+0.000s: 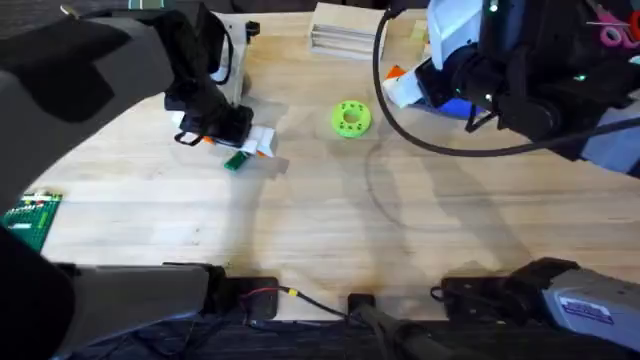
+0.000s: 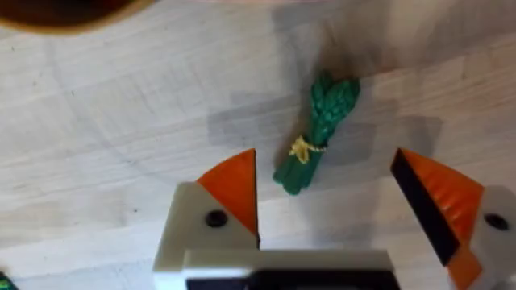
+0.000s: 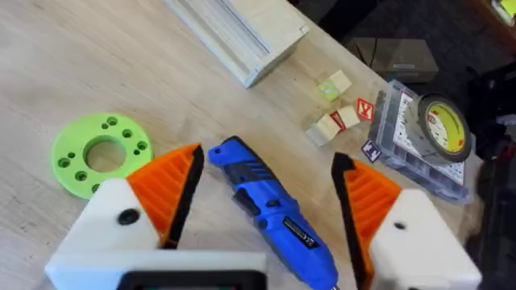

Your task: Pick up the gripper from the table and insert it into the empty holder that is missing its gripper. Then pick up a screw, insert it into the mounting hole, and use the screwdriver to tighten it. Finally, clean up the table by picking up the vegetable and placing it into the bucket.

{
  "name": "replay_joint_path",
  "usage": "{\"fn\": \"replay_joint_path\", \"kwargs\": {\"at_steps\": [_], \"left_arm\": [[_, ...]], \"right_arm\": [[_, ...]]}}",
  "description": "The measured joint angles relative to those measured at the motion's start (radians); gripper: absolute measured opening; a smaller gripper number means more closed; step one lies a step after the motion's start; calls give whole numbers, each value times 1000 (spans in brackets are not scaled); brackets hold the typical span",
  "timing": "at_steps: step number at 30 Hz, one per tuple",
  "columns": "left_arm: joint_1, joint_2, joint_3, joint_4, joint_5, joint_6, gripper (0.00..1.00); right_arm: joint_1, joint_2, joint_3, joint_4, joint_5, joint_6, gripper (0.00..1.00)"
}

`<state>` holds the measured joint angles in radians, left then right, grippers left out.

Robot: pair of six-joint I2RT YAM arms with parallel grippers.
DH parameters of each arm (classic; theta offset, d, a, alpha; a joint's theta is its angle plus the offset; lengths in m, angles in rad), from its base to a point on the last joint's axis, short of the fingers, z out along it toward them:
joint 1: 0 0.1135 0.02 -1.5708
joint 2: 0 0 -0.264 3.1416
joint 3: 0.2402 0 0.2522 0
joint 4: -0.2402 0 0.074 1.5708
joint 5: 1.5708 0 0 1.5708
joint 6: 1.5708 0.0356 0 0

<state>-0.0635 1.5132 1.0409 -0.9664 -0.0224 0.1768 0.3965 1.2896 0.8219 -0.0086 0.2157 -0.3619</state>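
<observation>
The vegetable (image 2: 318, 133), a slim green bundle tied with a yellow band, lies flat on the wooden table (image 1: 330, 230). My left gripper (image 2: 334, 201) hovers over it, open, its orange fingers (image 2: 234, 189) on either side of the stalk end and not touching it. From overhead the vegetable (image 1: 235, 160) sits just in front of the left gripper (image 1: 240, 142). The blue screwdriver (image 3: 274, 213) lies between the spread fingers of my open right gripper (image 3: 270, 185), also seen overhead (image 1: 455, 105). The loose gripper, holder and screw are out of view.
A round bright-green disc with holes (image 1: 350, 118) lies mid-table. A pale wooden block (image 1: 345, 30) stands at the back. Small cubes (image 3: 334, 113) and a clear box with a tape roll (image 3: 423, 133) sit near the right arm. A green circuit board (image 1: 30, 215) lies at the left edge.
</observation>
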Motion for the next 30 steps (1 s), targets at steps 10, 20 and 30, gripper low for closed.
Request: {"fn": "replay_joint_path", "kwargs": {"at_steps": [10, 20, 30], "left_arm": [[0, 104, 0, 81, 7, 98, 995], [0, 167, 0, 81, 32, 123, 995], [0, 167, 0, 88, 50, 131, 707]], "right_arm": [[0, 0, 0, 0, 0, 0, 992], [0, 0, 0, -1, 0, 0, 993], [0, 0, 0, -1, 0, 0, 992]]}}
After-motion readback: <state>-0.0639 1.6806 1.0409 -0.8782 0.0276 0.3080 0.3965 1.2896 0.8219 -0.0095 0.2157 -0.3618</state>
